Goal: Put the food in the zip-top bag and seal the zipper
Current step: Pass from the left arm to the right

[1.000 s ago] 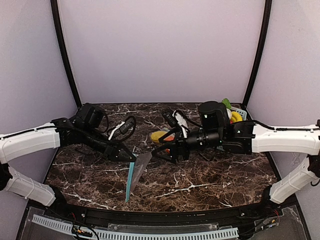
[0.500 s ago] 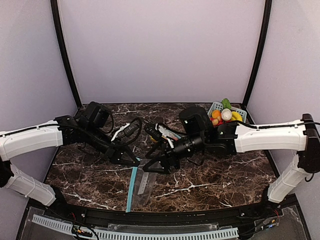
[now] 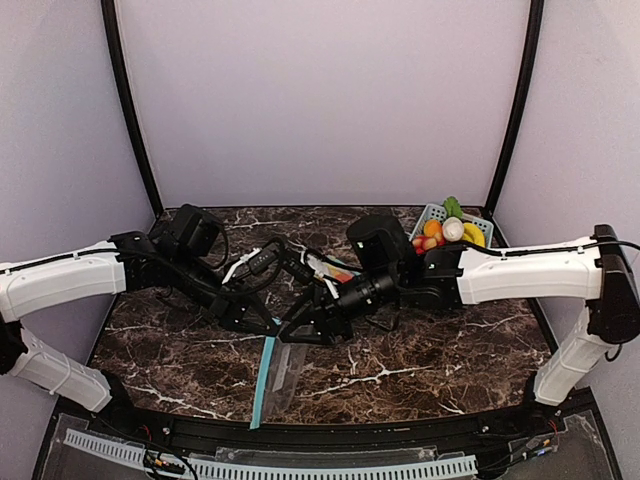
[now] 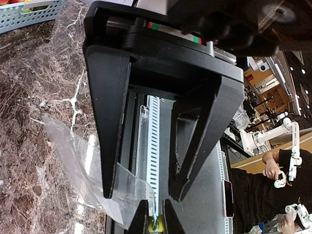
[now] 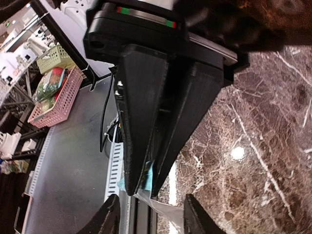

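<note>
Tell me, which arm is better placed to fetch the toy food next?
Right, probably. The right tool has jaws apart, and the basket of food sits on its side. The left tool is shut on the bag edge, holding it.

The clear zip-top bag [image 3: 283, 368], teal zipper strip along one edge, lies slanted well left of the pale blue basket [image 3: 430, 212]. The basket holds the glossy toy food [image 3: 445, 230]: orange, white, yellow and green pieces.

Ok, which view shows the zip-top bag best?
Top external: nearly the whole zip-top bag shows there, teal zipper strip included. Left wrist catches only part of its clear film, right wrist just a sliver near the bottom edge.
</note>
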